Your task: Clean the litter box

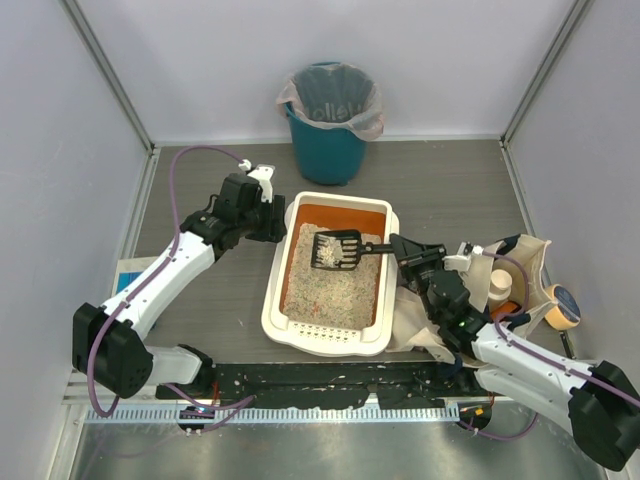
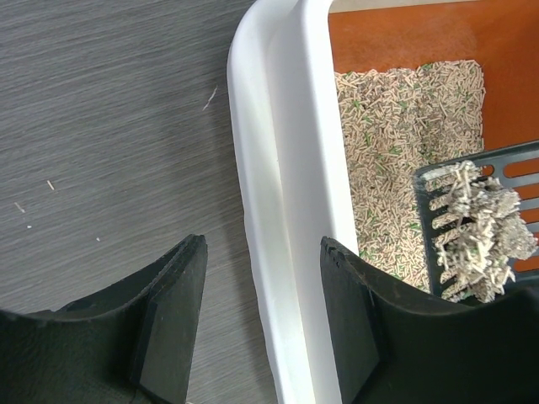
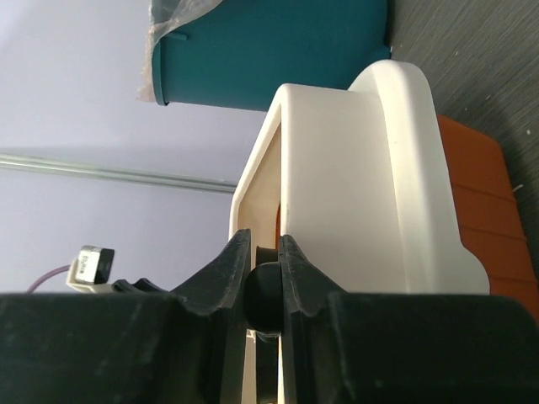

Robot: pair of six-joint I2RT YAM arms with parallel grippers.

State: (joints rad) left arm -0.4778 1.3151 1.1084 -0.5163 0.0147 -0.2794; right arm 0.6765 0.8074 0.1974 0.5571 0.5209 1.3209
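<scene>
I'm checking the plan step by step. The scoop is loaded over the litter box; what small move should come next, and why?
Probably lift the scoop straight up a little. The right gripper is shut on its handle, a clump sits on it, and the bin stands beyond the far wall of the litter box, which it must clear.

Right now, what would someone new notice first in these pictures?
A black scoop heaped with clumped litter, gripped by the right pincer, hangs over the litter box in the middle of the table. Behind it, a lined teal bin stands against the far wall.
</scene>
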